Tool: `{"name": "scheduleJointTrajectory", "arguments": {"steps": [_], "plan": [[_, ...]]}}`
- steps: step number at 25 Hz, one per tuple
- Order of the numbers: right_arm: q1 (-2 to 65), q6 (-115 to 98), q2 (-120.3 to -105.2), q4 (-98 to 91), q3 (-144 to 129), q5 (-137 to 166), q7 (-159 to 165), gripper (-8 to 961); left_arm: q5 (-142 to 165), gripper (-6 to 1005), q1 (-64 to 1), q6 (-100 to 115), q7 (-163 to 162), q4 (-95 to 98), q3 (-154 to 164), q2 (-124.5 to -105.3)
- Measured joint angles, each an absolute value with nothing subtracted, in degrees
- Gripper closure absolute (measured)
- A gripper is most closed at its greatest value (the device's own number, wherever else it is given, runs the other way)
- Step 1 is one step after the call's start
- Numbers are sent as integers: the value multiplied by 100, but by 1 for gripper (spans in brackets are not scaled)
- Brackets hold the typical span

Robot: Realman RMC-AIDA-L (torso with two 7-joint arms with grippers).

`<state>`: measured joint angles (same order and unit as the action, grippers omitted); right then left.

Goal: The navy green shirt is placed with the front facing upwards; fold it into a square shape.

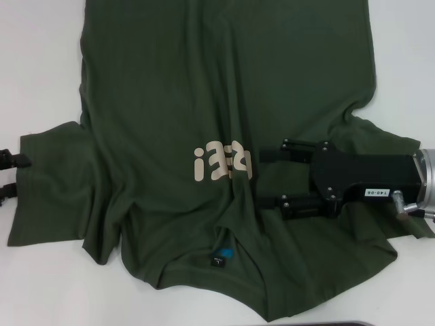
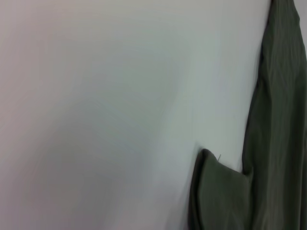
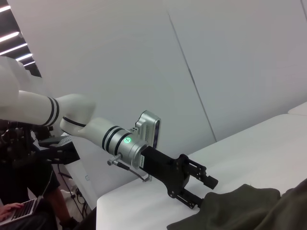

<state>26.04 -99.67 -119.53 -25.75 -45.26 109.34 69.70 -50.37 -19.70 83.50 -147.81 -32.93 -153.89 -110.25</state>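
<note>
The navy green shirt [image 1: 177, 109] lies spread on the white table [image 1: 34, 54], cream letters [image 1: 223, 164] up and creased around the chest. Its collar with the black neck tag [image 1: 221, 257] is at the near edge. My right gripper [image 1: 266, 178] reaches in from the right, low over the chest beside the letters, open with only cloth under it. My left gripper [image 1: 9, 175] is at the left sleeve's outer edge [image 1: 27, 197]. The right wrist view shows this left gripper [image 3: 203, 191] open, fingertips at the sleeve's [image 3: 240, 201] edge. The sleeve [image 2: 216, 191] also shows in the left wrist view.
Bare white table [image 2: 96, 120] lies left of the shirt and at the far corners [image 1: 408, 54]. In the right wrist view a person with a laptop [image 3: 19, 208] sits beyond the table's end, beside the left arm [image 3: 86, 129].
</note>
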Motion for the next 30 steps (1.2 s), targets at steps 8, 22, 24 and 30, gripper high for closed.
{"name": "scheduleJointTrajectory", "arguments": {"steps": [8,22,24,30], "plan": [[2581,-9967,-11953,-2575,-4526,10928,6968,39,-5019,335,-2070,8339,-14770,-3294,-15290,-11120],[2575,-10002,-11953,-2575,-4479,10923,6962,39,-4870,422,-2259,8795,-14801,-3725,-14760,-11203],[2575,-10002,-11953,-2575,-4459,10923,6962,39,-4885,503,-2260,8860,-14810,-3791,-14794,-11214],[2575,-10010,-11953,-2575,-4456,10924,6961,39,-4914,754,-2229,9069,-14812,-3847,-15046,-11181]]}}
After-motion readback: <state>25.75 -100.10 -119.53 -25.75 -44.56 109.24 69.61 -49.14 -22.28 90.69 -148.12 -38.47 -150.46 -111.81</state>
